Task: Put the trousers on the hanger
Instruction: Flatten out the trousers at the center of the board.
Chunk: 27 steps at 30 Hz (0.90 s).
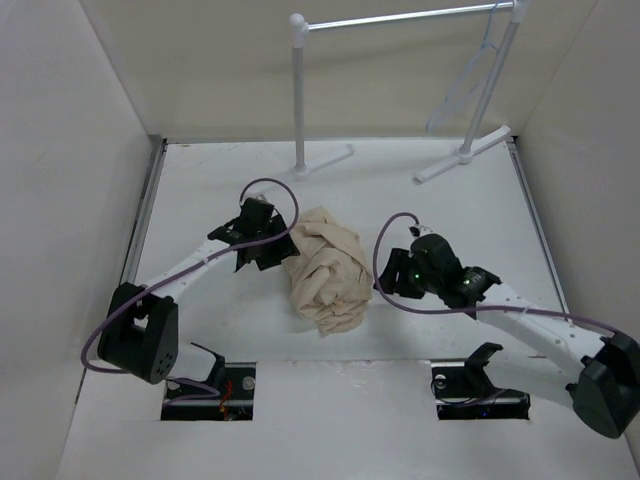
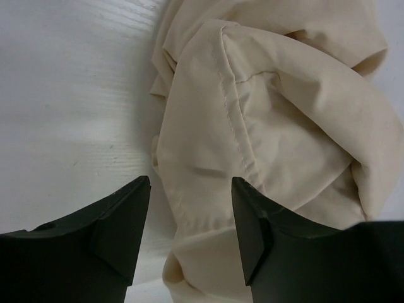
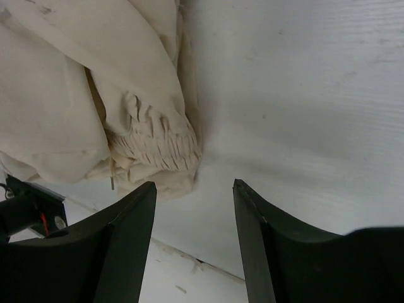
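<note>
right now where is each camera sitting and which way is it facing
top external: above and behind, facing down at the table, both arms, trousers, hanger.
left wrist: on the left gripper, facing the trousers, fingers open.
right wrist: on the right gripper, facing the trousers' gathered edge, fingers open.
All three share the trousers.

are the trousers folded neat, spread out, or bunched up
Bunched up: the trousers sit in a crumpled heap on the table, fabric creased and twisted over itself, no leg laid flat.

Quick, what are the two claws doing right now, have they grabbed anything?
Left claw: open, holding nothing, poised at the edge of the trousers.
Right claw: open, empty, over bare table beside the trousers.
</note>
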{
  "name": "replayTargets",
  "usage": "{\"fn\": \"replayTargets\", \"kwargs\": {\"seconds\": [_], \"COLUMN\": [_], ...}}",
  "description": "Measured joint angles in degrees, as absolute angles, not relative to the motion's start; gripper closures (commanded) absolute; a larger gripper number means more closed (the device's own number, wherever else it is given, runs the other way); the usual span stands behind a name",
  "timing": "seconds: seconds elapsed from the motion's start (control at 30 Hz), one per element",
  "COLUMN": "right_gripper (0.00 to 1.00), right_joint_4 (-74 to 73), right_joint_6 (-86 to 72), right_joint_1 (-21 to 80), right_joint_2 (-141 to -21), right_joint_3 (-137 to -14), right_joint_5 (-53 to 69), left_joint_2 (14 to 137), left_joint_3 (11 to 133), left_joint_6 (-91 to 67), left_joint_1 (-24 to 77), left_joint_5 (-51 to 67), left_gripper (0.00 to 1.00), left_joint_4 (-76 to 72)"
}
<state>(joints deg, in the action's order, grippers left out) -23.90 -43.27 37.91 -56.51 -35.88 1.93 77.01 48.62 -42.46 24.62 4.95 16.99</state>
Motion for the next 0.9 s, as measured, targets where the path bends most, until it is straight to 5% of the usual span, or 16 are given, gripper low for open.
{"fn": "replayTargets", "kwargs": {"seconds": [0.23,0.37,0.43,0.63,0.9], "right_gripper": [0.49,0.86,0.94,0.99,1.0], "right_joint_4": [-11.4,-6.5,-5.5,-13.4,-31.9], "right_joint_6": [-42.7,-42.7,-42.8,-40.5,-33.1], "right_joint_1": [38.6,38.8,39.0,40.3,49.3], "right_joint_2": [-69.8,-74.8,-75.1,-69.3,-57.3], "right_joint_3": [-35.9,-35.9,-36.0,-43.4,-69.5], "right_joint_5": [6.9,8.8,9.0,4.1,-10.3], "left_joint_2": [85.1,88.6,89.0,83.5,63.3], "left_joint_3": [48.7,48.9,49.1,50.7,63.4], "left_joint_6": [-43.2,-44.2,-44.6,-44.5,-40.8], "left_joint_1": [25.2,25.4,25.4,23.0,18.1], "left_joint_5": [7.6,7.8,7.4,2.5,-8.3], "left_gripper": [0.53,0.8,0.91,0.97,0.97], "left_joint_4": [10.8,7.9,7.3,9.8,20.3]}}
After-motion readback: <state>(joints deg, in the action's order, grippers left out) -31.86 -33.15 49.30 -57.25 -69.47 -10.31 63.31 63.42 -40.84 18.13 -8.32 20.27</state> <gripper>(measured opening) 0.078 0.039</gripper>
